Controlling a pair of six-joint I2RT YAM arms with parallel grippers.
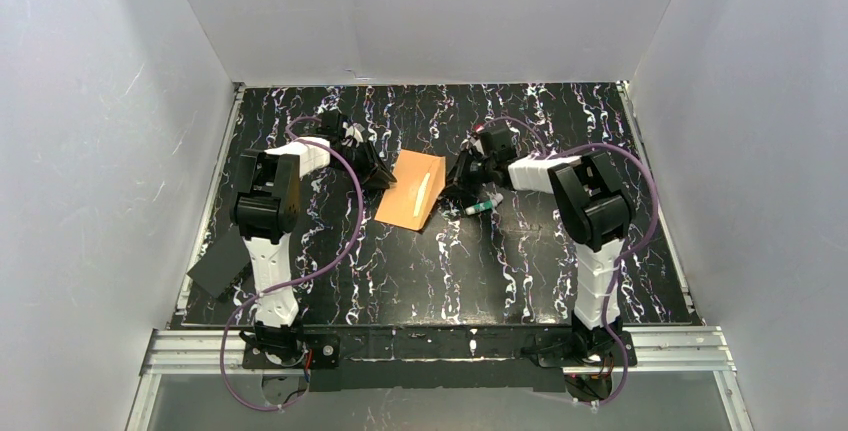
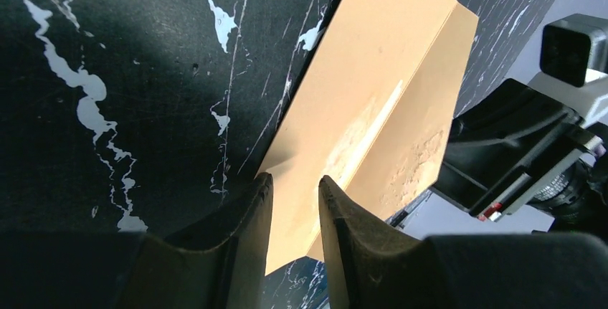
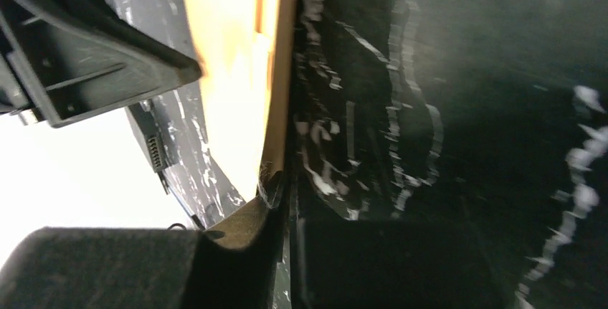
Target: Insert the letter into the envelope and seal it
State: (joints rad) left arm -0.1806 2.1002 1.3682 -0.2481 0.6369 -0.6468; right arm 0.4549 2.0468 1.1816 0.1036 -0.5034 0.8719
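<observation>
The orange-brown envelope lies at the middle of the black marbled table, a pale strip running along its face. My left gripper is at its left edge. In the left wrist view the fingers stand apart over the envelope, whose near corner shows in the gap, so the gripper is open. My right gripper is at the right edge. In the right wrist view its jaws are pinched on the envelope's thin edge. The letter shows in no view.
A small green-tipped object lies on the table just beside my right gripper. A dark flat sheet hangs over the table's left edge. White walls close in the table on three sides.
</observation>
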